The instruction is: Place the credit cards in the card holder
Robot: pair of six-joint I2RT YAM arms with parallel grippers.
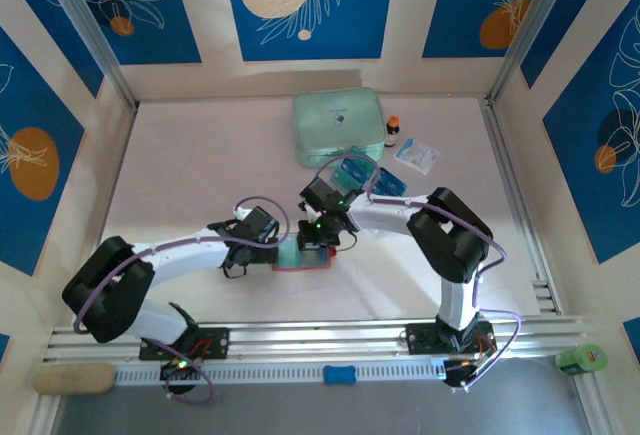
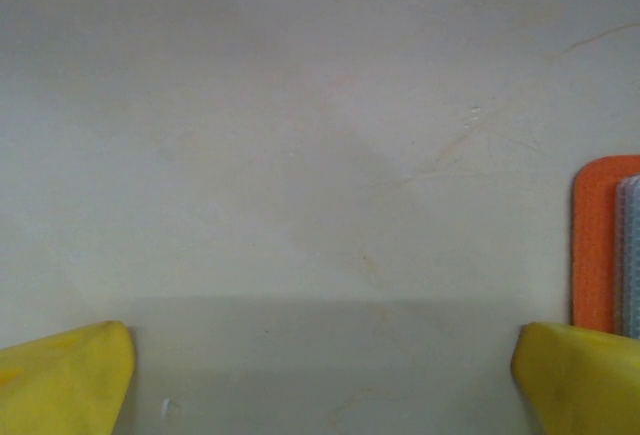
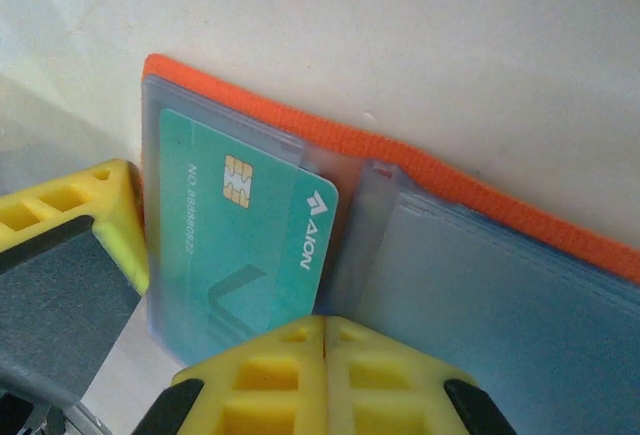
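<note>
Teal plastic printed in white: the credit card (image 3: 240, 245) reads "AION" beside a triangular logo. A line beginning "NO 8888" runs along its long edge, next to a gold chip. It sits in a clear sleeve pocket of the card holder (image 3: 330, 135), on the half at nine o'clock of the fold. The holder lies open and flat, with an orange fabric rim and greyish see-through pockets on both halves. On the table (image 1: 200, 175) it rests just toward six o'clock of centre, between the two wrists.

Right gripper (image 3: 325, 340): yellow fingers pressed together, nothing visible between them, tips over the holder at the fold. The right arm rises from five o'clock, elbow raised, forearm running toward nine o'clock.

Left gripper (image 2: 322, 340): fingers spread wide over bare table, the holder's orange corner just beside the finger at three o'clock. The left arm comes from seven o'clock, forearm low.

Farther off, at one o'clock of the holder, two loose credit cards (image 1: 355, 169) lie near each other. Beyond them are a mint-green zip case (image 1: 338, 127), a small bottle (image 1: 392, 131) and a white-and-blue packet (image 1: 416, 155).
</note>
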